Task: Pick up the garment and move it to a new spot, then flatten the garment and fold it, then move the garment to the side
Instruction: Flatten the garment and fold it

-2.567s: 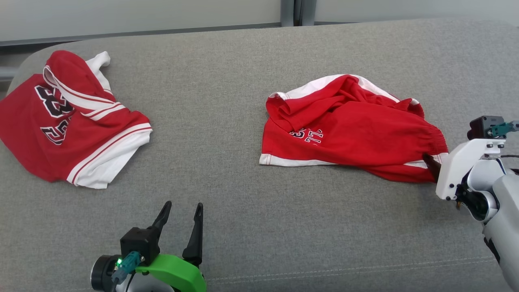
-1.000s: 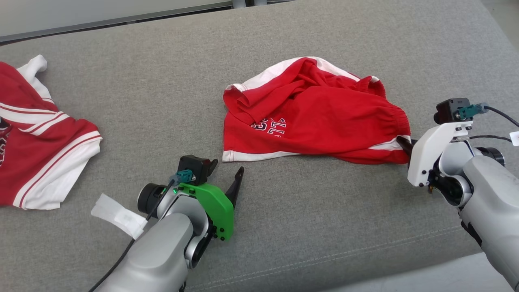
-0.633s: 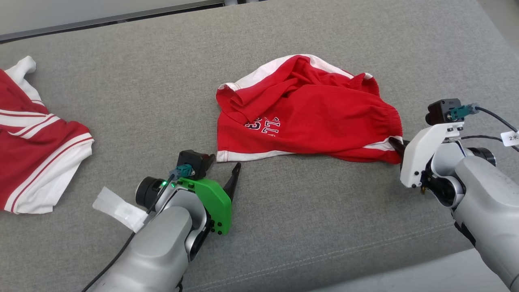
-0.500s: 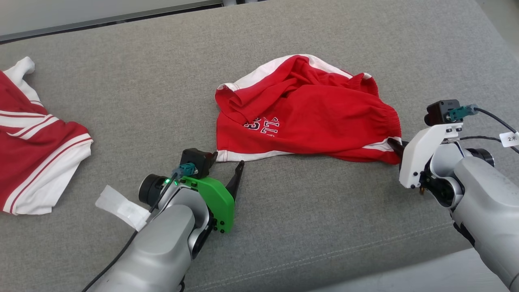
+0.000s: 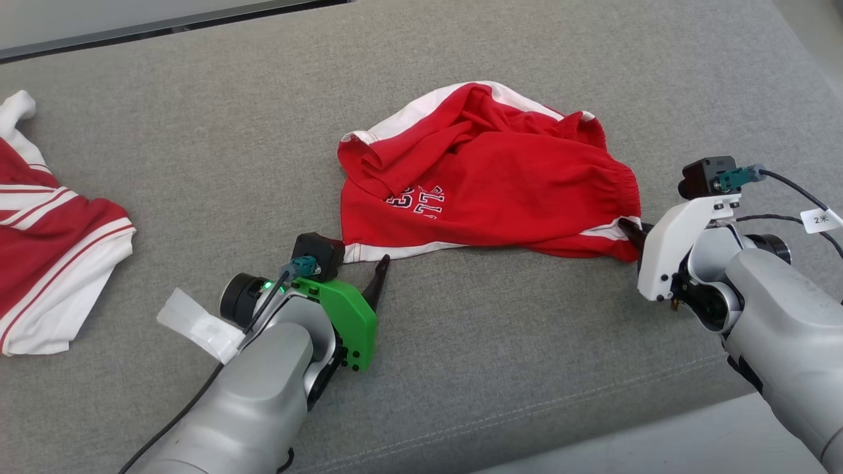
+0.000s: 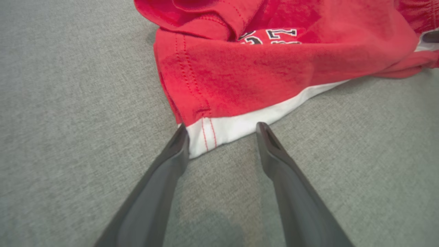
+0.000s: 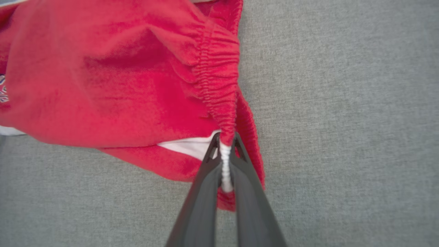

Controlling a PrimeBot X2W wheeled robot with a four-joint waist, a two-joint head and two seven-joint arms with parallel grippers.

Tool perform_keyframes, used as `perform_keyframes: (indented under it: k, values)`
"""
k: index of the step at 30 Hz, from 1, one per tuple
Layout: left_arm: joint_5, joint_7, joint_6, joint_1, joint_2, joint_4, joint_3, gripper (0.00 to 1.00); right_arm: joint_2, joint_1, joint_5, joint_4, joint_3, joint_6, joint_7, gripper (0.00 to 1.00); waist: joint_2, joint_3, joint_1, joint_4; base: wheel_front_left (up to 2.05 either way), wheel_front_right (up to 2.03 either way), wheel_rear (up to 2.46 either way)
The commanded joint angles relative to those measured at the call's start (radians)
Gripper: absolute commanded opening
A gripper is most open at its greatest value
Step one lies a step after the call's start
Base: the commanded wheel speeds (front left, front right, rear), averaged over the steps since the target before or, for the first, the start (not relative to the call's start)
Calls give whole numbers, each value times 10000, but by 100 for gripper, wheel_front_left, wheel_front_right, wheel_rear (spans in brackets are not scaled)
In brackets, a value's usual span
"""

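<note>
The red garment (image 5: 487, 178) lies crumpled on the grey cushion (image 5: 461, 342). My right gripper (image 7: 224, 140) is pinched tight on the end of its elastic waistband. My left gripper (image 6: 223, 129) stands wide apart, holding nothing, its fingertips straddling the white hem corner at the garment's near left.

Jersey (image 5: 46, 263) cut off by head view's left edge. My left hand (image 5: 361, 257): one finger hid behind its cam (image 5: 318, 249). Print on shorts (image 5: 487, 178) partly folded under, can't read.
</note>
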State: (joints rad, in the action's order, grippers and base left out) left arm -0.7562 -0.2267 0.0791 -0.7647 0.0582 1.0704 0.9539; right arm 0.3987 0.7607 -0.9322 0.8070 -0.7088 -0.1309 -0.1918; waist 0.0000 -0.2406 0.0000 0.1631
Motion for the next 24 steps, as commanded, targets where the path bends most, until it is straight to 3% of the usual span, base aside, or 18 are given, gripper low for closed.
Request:
perform_keyframes:
  k: [1, 2, 11, 24]
  values:
    - [11, 39, 63, -238, 5, 119, 71, 66, -7, 107, -130, 50, -83, 1, 73, 0, 0, -76, 0, 70, 0, 0, 0]
    - [12, 48, 80, -256, -2, 184, 100, 54, 0, 138, -145, 63, -120, 3, 106, 0, 0, -97, 0, 84, 0, 0, 0]
    - [54, -31, 253, -351, -34, 459, 368, 0, 125, 231, -407, 194, -407, 3, 383, 0, 0, -85, 0, 36, 0, 0, 0]
    - [-971, -324, 422, 80, 459, -656, -622, 0, 561, 213, -912, -520, -671, 3, 805, 0, 0, 781, 0, -356, 0, 0, 0]
